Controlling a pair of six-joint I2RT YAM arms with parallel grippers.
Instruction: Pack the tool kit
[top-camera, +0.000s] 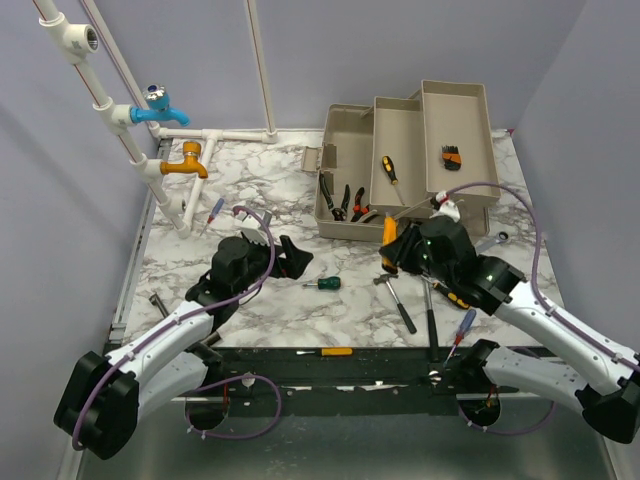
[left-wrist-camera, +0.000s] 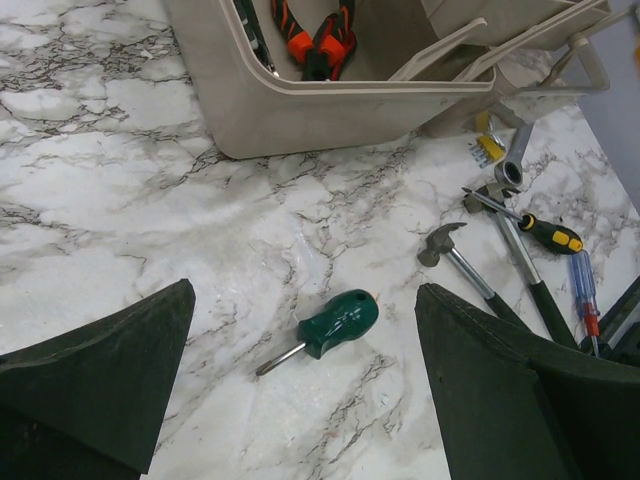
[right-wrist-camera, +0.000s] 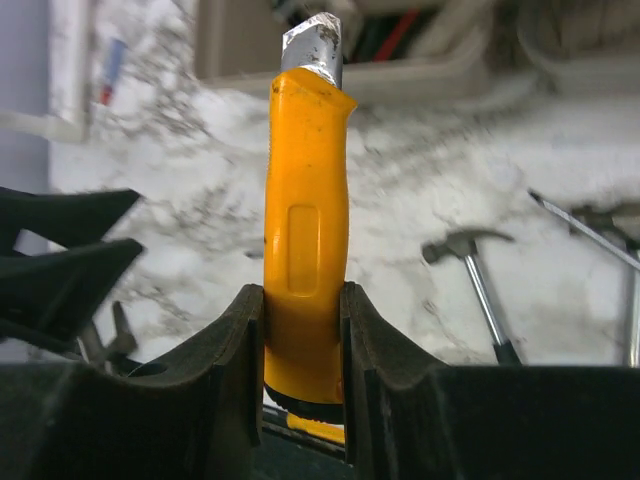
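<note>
The beige toolbox (top-camera: 340, 130) stands open at the back, fold-out trays spread. It holds pliers (top-camera: 346, 201), a yellow-black screwdriver (top-camera: 390, 170) and a hex key set (top-camera: 452, 157). My right gripper (top-camera: 392, 247) is shut on a yellow utility knife (right-wrist-camera: 305, 240), held above the table in front of the box, blade end toward it. My left gripper (top-camera: 292, 258) is open and empty, its fingers (left-wrist-camera: 100, 370) well above the table and short of a green stubby screwdriver (left-wrist-camera: 335, 323) lying on the marble (top-camera: 325, 283).
Two hammers (top-camera: 397, 300) (top-camera: 430, 320), a blue-red screwdriver (top-camera: 462, 330), a wrench (top-camera: 497, 238) and another screwdriver (left-wrist-camera: 545, 232) lie front right. A yellow screwdriver (top-camera: 330, 352) lies at the near edge. White pipes with blue (top-camera: 160, 108) and orange (top-camera: 186, 163) taps stand back left.
</note>
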